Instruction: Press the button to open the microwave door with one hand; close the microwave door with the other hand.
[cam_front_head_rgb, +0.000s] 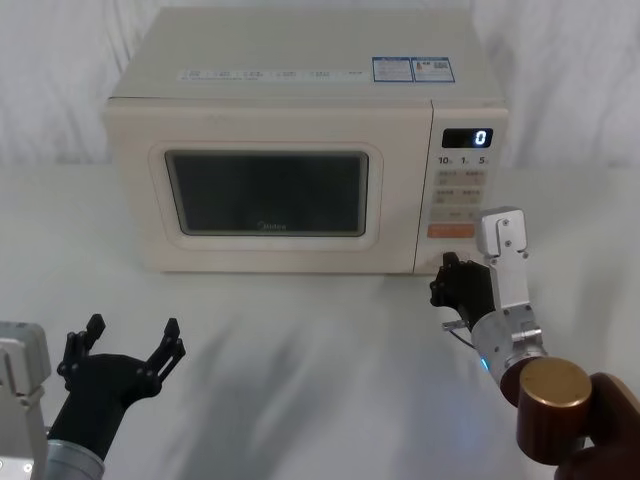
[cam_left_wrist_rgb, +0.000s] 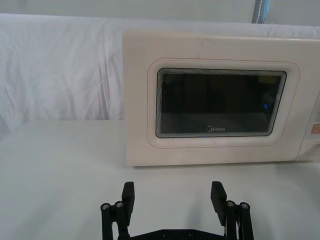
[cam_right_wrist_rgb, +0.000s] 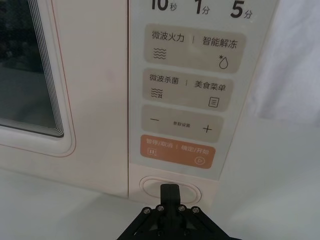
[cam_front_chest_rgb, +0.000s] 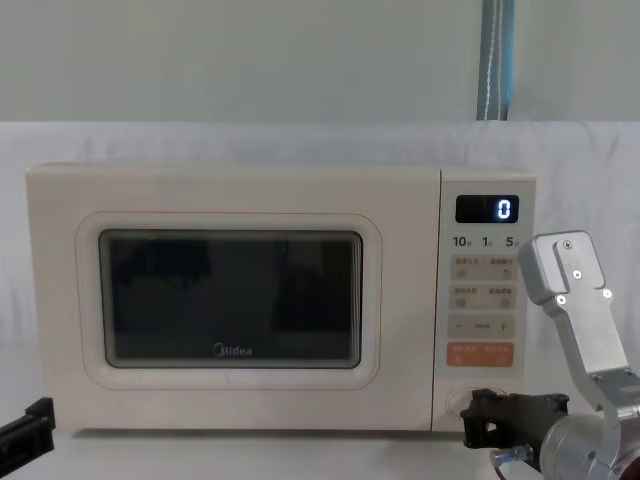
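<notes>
Nearest the wrist camera, the right gripper (cam_right_wrist_rgb: 170, 192) is seen with fingers pinched together, nothing held, its tip at the button (cam_right_wrist_rgb: 150, 186) low on the panel; whether contact is made cannot be told. Below the orange key (cam_right_wrist_rgb: 178, 152), the button is judged to be a stiff, sprung plastic key, best pushed squarely at its centre. The door (cam_front_head_rgb: 270, 195) is shut on the microwave (cam_front_head_rgb: 300, 90); it is judged light and hinged, best pushed flat on its cream frame, not the glass. The left gripper (cam_front_head_rgb: 128, 338) is held spread and empty, low before the door.
</notes>
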